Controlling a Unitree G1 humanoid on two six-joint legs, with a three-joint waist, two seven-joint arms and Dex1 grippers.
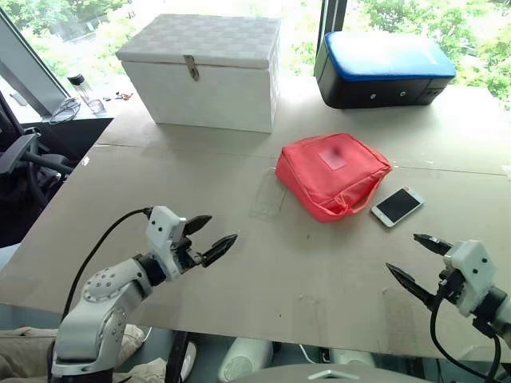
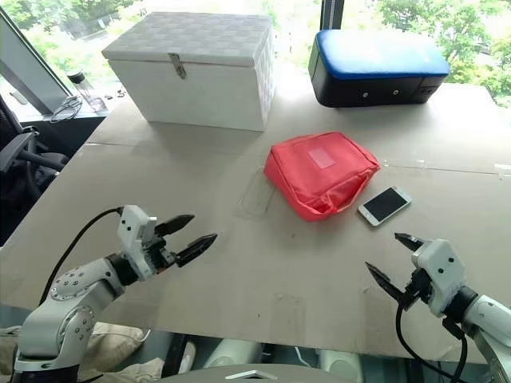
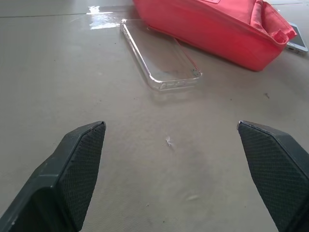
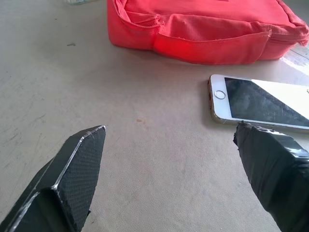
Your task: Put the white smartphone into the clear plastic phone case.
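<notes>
You had a red pouch (image 1: pixel 334 175) lying mid-table (image 1: pixel 239 271). Far behind it to the left stood a white latched box (image 1: pixel 204 72), and to the far right a black case with a blue lid (image 1: pixel 383 68). A small bottle (image 1: pixel 84 92) stood at the far left edge.

Tan table (image 1: pixel 239 279); white smartphone (image 1: pixel 397 206), red pouch (image 1: pixel 333 174), clear plastic phone case (image 3: pixel 161 60), white chest (image 1: pixel 206 70), blue-topped black case (image 1: pixel 383 69)
</notes>
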